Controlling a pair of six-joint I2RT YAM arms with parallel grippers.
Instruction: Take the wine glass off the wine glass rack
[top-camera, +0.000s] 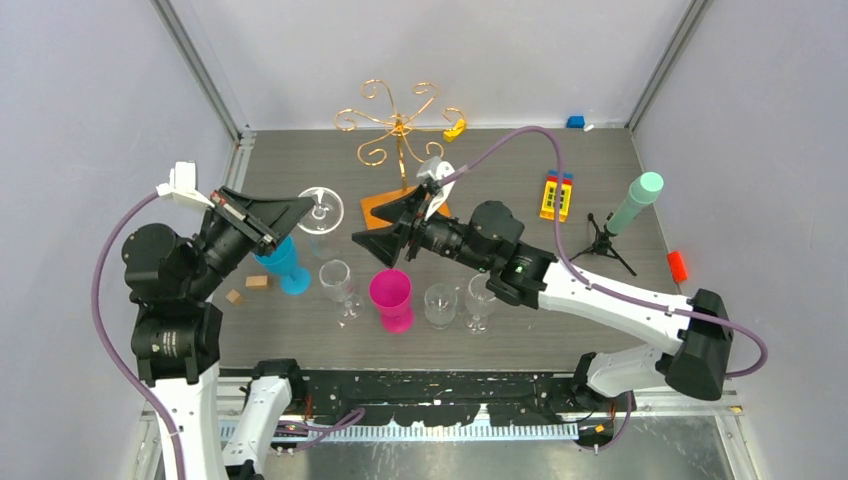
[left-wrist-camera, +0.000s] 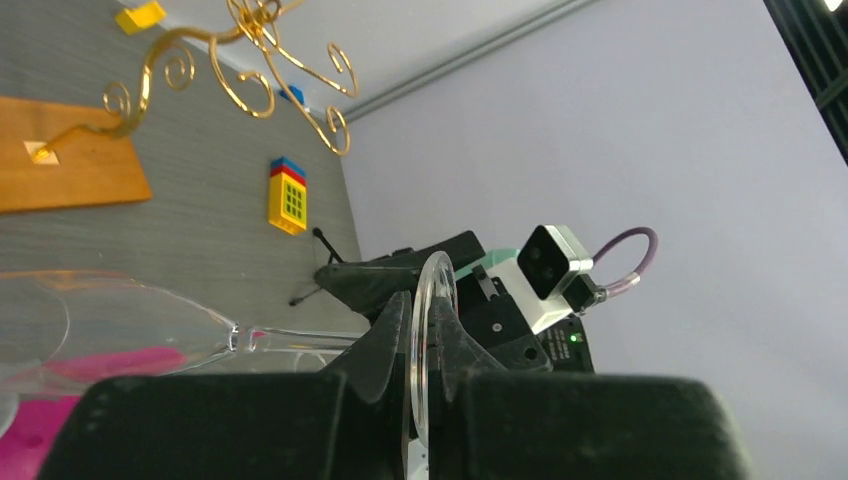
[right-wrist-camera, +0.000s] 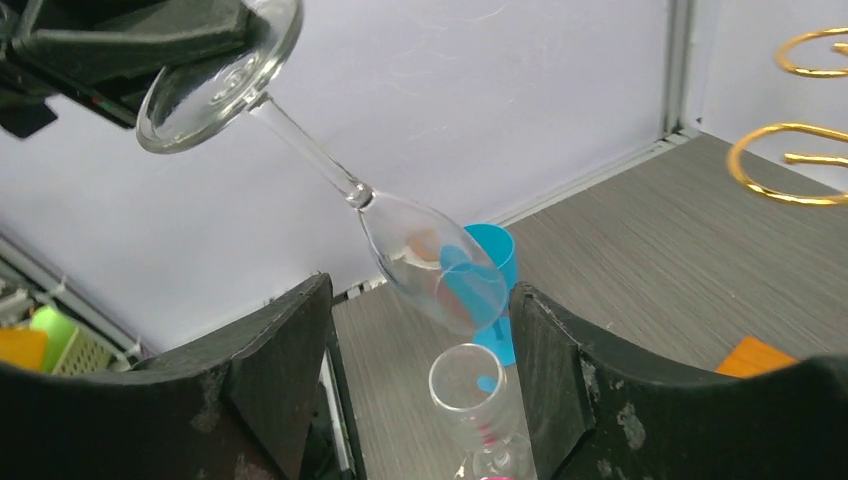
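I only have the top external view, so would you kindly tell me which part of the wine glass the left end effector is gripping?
Observer: The left wrist view shows the left end effector shut on the round foot of the wine glass, the disc edge-on between its fingers.
Operator: Thank you. How is the glass tilted?
Observer: In the right wrist view the stem slants down, the bowl lower than the foot.
Operator: Is the right end effector holding anything?
Observer: No; the right end effector is open, with nothing gripped between its fingers.
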